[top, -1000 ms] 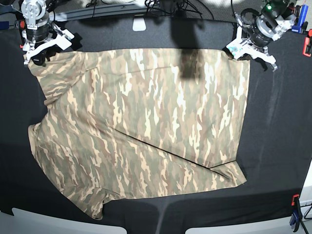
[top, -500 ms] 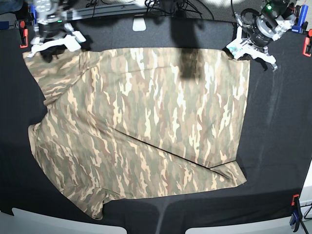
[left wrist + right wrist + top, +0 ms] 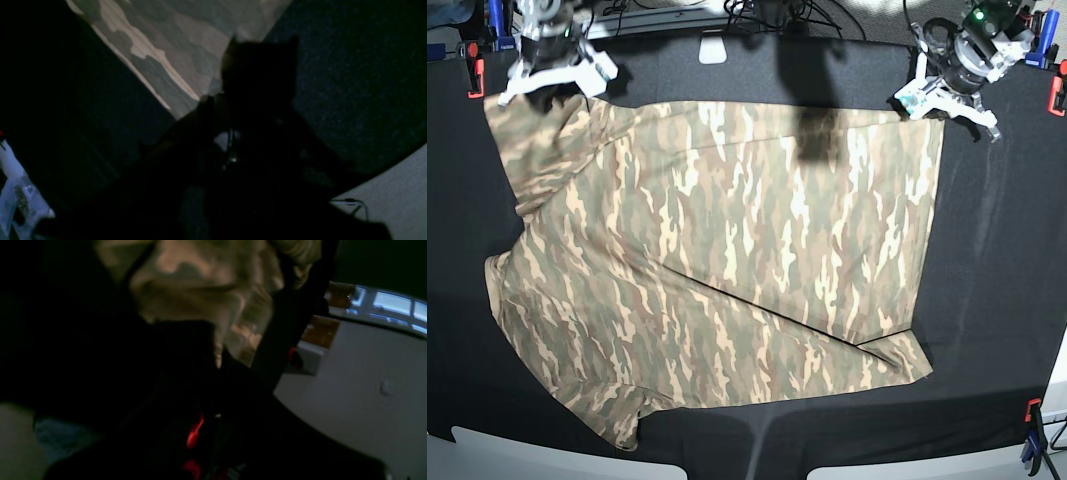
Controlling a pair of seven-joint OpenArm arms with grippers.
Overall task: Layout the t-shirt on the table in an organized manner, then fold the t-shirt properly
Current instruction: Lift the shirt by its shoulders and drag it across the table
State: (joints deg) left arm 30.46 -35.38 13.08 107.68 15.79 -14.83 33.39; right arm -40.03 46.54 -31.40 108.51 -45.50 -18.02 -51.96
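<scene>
Both sets of fingers pinched on far corners of camouflage t-shirt; best tensioned evenly, then lowered flat onto black tabletop.

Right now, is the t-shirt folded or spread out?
Mostly spread: the t-shirt lies open on the table, with a diagonal crease and its near-right corner turned over.

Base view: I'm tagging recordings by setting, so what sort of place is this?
Probably a robotics lab bench. A table draped in black cloth has clamps on its edges, cables run along the far side, and two robot arms reach over a camouflage t-shirt.
</scene>
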